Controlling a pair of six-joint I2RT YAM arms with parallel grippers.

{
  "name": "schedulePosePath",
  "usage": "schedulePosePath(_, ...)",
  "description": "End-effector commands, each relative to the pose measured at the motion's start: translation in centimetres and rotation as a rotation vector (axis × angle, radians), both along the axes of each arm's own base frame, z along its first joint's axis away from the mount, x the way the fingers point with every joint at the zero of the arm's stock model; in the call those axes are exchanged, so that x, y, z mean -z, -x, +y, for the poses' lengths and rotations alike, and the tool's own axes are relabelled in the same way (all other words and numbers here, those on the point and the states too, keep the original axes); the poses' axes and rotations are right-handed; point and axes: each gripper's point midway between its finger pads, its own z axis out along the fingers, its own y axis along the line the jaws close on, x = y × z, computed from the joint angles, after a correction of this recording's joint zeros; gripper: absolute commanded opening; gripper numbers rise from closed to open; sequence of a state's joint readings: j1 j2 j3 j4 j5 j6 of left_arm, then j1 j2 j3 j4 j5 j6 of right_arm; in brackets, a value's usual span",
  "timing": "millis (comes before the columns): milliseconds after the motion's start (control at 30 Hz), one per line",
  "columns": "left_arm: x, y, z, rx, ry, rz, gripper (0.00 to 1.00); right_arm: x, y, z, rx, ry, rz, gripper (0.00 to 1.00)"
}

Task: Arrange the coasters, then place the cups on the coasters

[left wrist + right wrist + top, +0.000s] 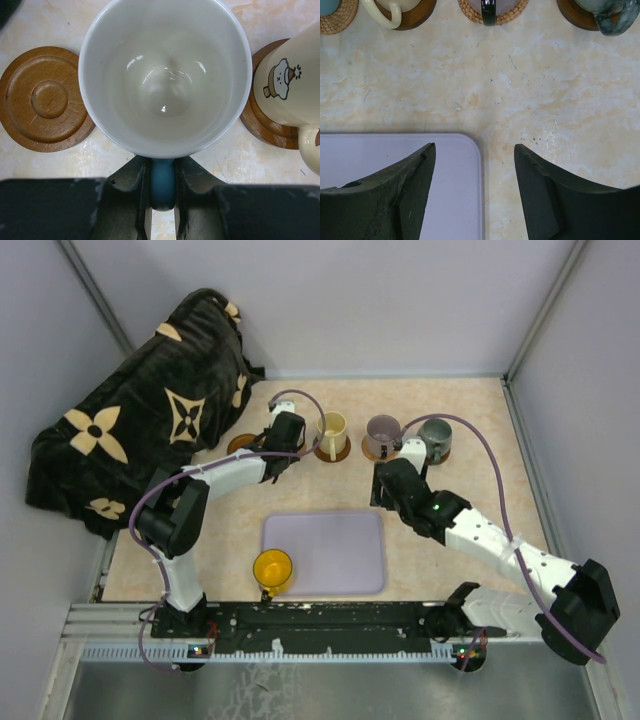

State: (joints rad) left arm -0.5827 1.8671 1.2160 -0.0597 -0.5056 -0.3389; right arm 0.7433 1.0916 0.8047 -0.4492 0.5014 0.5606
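My left gripper (pixel 162 167) is shut on the light-blue handle (pixel 162 182) of the white cup (pixel 165 75), in the back row. What lies under that cup is hidden. An empty dark coaster (pixel 45 100) lies to its left. To its right the cream cup (pixel 287 85) stands on a brown coaster (pixel 260 125). Further right, the mauve cup (pixel 382 430) and the grey-green cup (pixel 436 435) each stand on a coaster. The yellow cup (pixel 272 567) stands by the tray's left edge. My right gripper (pixel 475 147) hangs open and holds nothing, over the tray's far right corner.
The lavender tray (pixel 325 552) lies in the front middle of the table. A black blanket with tan flower shapes (pixel 140 430) is heaped at the back left. Walls close in the table at the back and on both sides.
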Motion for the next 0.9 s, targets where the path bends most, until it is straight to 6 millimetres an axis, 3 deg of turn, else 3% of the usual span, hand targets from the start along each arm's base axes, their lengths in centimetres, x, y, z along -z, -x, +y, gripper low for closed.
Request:
schedulePosePath(0,-3.4,-1.0,-0.7,-0.018,0.072,-0.097,0.0,-0.9,-0.7,0.5,0.008,-0.04,-0.034,0.64)
schedulePosePath(333,-2.5,-0.7,-0.4,-0.03,0.054,-0.062,0.02,-0.7,-0.6,0.7,0.003,-0.047,-0.029,0.65)
schedulePosePath(867,-2.3,-0.7,-0.4,-0.028,0.05,-0.056,0.48,-0.3,-0.5,1.0,-0.008,-0.053,-0.019,0.65)
